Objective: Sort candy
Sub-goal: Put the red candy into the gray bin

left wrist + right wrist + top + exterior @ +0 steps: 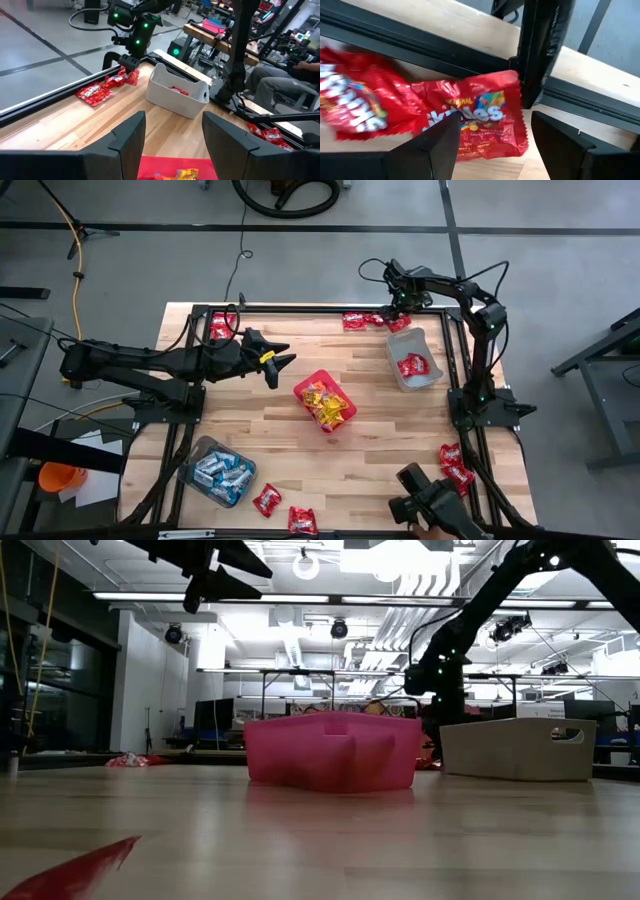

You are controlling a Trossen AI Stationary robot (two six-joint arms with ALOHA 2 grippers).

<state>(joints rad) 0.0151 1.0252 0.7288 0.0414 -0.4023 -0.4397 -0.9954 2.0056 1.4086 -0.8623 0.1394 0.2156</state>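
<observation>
The candy lies in scattered groups. Red packets [358,320] lie at the far edge, and one of them [480,120] lies flat on the wood under my right gripper [492,145]. That gripper points down and is open, a finger on either side above the packet; I cannot tell whether it touches. My left gripper [283,362] hovers open and nearly level left of the red bin [340,385], which holds yellow packets [322,402]. The grey bin [425,340] holds red packets [411,366]. A clear tub [190,452] holds blue-and-white packets [220,470].
More red packets lie at the near edge [268,500], near right [455,465] and far left [222,328]. A black frame rail [420,45] runs just behind the packet under my right gripper. A dark device [430,500] sits at the near right edge. Bare wood [250,415] lies between the bins.
</observation>
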